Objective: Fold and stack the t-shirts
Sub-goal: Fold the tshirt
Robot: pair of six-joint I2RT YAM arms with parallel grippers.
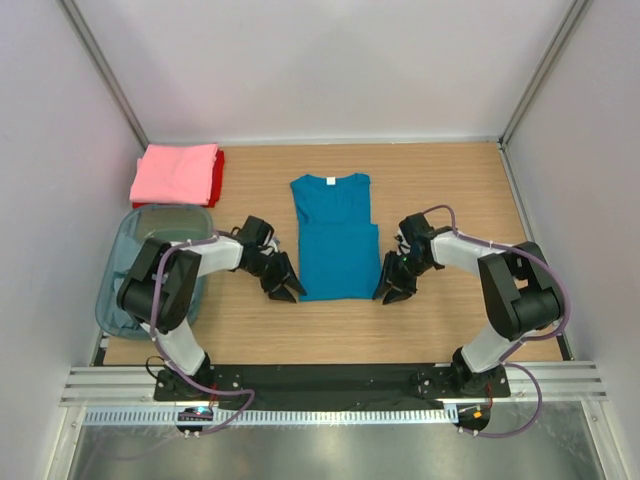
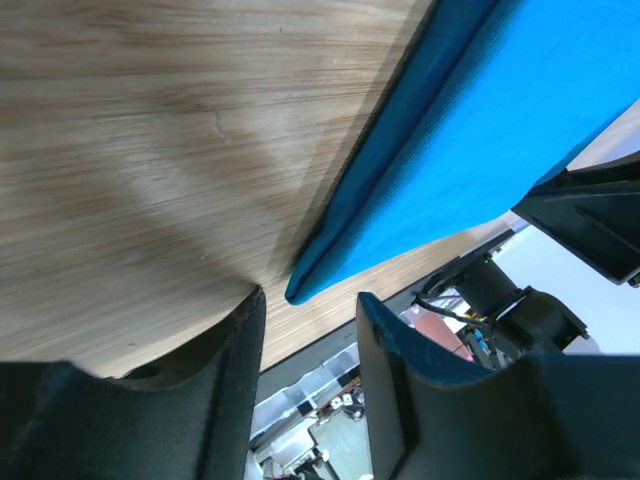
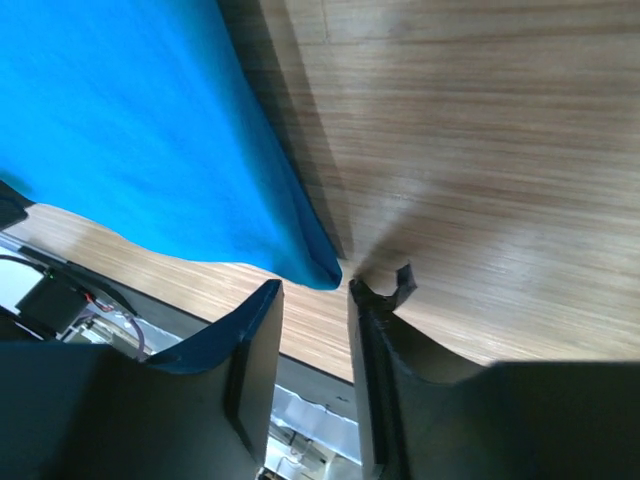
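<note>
pink shirt (image 1: 175,172) folded on red shirt (image 1: 219,170), far left. teal shirt (image 1: 335,240) lies flat at centre, sleeves folded in; hem end folded up once, a further fold judged outstanding. left gripper (image 1: 285,290) and right gripper (image 1: 390,292) flank its near corners, jaws apart, empty.

We see the teal t-shirt (image 1: 337,240) as soft, matt cloth, smooth with faint creases; the pink t-shirt (image 1: 175,172) and red t-shirt (image 1: 219,175) look equally matt. The counter (image 1: 450,180) is pale, fine-grained wood with a satin sheen. The bin (image 1: 110,285) is translucent plastic, and the fingers (image 2: 225,380) are matt black.
</note>
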